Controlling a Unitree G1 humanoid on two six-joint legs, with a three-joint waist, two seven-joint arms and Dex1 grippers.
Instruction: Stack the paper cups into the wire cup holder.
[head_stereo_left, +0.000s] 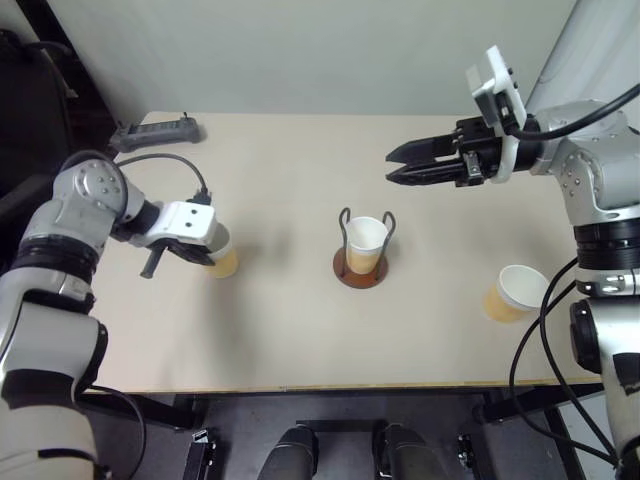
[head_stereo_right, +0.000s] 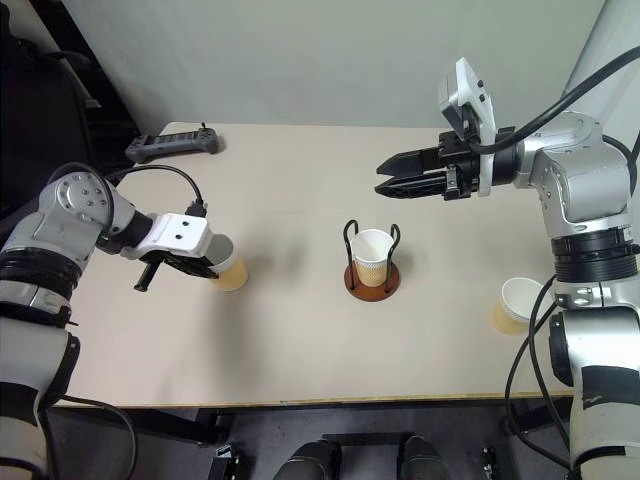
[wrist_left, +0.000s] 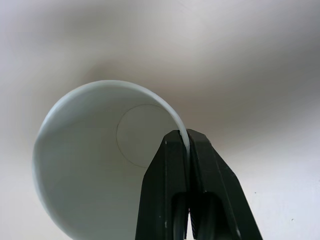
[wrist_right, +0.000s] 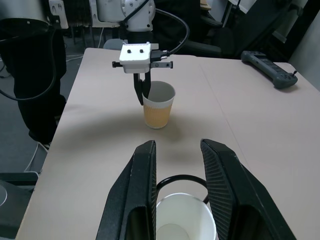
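One paper cup (head_stereo_left: 226, 263) stands at the left of the table, and my left gripper (head_stereo_left: 211, 258) is shut on its rim; in the left wrist view the fingers (wrist_left: 172, 165) pinch the white rim of this cup (wrist_left: 85, 165). The wire cup holder (head_stereo_left: 361, 281) stands mid-table with a second cup (head_stereo_left: 367, 240) upright between its wire loops. A third cup (head_stereo_left: 515, 292) sits near the table's right edge. My right gripper (head_stereo_left: 392, 164) hovers above the table behind and right of the holder, pointing left, open with nothing between its fingers.
A black handheld device (head_stereo_left: 156, 132) lies at the table's back left corner. A cable (head_stereo_left: 170, 160) loops from my left wrist. The beige table (head_stereo_left: 290, 340) ends at a front edge near me, and a pale wall rises behind it.
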